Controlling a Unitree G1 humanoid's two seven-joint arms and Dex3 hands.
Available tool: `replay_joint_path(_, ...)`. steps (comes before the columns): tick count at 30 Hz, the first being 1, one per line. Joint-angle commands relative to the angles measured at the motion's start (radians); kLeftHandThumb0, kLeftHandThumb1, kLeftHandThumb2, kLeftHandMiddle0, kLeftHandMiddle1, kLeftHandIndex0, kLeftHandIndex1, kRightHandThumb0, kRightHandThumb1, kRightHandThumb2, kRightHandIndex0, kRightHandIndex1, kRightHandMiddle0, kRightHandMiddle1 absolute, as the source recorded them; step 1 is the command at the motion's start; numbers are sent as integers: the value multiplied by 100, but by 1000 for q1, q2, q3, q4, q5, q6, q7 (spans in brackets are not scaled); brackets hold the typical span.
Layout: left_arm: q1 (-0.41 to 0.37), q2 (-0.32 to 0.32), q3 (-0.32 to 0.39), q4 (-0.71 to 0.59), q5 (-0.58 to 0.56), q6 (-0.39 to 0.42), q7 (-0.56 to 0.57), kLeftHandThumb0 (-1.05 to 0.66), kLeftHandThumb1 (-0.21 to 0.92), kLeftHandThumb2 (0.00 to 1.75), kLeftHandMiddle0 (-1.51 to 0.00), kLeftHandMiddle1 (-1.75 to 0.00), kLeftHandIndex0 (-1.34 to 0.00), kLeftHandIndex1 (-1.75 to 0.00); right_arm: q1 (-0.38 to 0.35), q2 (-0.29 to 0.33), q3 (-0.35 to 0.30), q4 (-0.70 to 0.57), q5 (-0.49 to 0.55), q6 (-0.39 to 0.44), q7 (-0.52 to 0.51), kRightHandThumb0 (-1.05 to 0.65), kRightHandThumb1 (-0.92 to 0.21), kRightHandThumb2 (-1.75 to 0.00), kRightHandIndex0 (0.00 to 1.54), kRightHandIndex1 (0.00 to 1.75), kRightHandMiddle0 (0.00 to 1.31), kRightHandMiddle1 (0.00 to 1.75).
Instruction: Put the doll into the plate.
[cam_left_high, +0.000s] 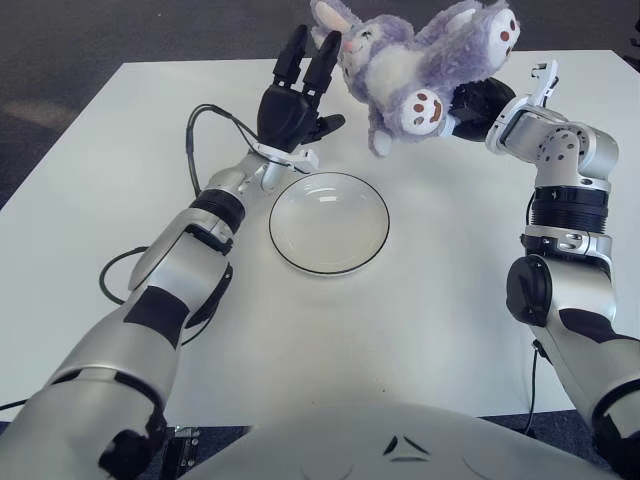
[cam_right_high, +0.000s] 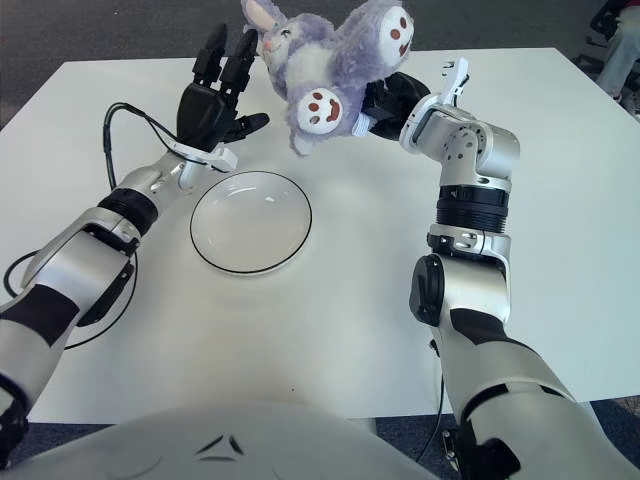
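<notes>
The right hand (cam_left_high: 478, 103) has its dark fingers closed on the rump of the doll (cam_left_high: 415, 60), a purple plush rabbit; the fingertips are buried in the fur and behind the doll's near foot, so exactly how they wrap it is hard to make out. From that grip the doll hangs in the air, body stretching leftward with its head and pink-lined ears toward the left hand, one forepaw dangling down. The tops of its ears and one raised foot run up to the upper picture edge and are partly cut off.

The left hand (cam_left_high: 296, 98) is raised just left of the doll's head, palm facing it, fingers (cam_left_high: 292, 55) straight and spread, holding nothing. Whether those fingertips touch the doll's ear cannot be told; they overlap in both views.

Below and between the two hands sits the plate (cam_left_high: 372, 250), a shallow white dish with a dark rim, flat on the white table (cam_left_high: 450, 300). The doll is above the plate's far edge, clear of it. A black cable (cam_left_high: 205, 135) loops from the left wrist across the table.
</notes>
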Motion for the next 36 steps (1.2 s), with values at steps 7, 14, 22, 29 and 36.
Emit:
replay_joint_path(7,-32,-47,107,80,-162,-172,-178,-105,89,19,0,0,0,0,-42,16,-20,-26,47,35,-7,0,-38,-125,45,175,43,175)
replay_joint_path(14,-38,-62,145,90,-192,-203,-200,-105,87,18,-2,-1,0,0,-39,3,4,-21,51,35,52,0,-31,-134,54,175,46,175)
replay_joint_path(22,-52,-64,139,95,-165,-182,-165,-105,87,16,-3,-1,0,0,-34,0,30,-31,31,27,69,0,-49,-112,39,175,36,174)
replay_joint_path(29,-68,-64,107,96,-101,-131,-87,-105,91,16,0,0,0,0,-26,-7,63,-38,20,12,96,0,-27,-136,70,166,39,175)
replay_joint_path(36,-103,-83,60,117,-28,-60,38,-105,92,14,0,0,0,0,-40,11,37,-25,60,83,86,0,-17,-144,80,158,48,175)
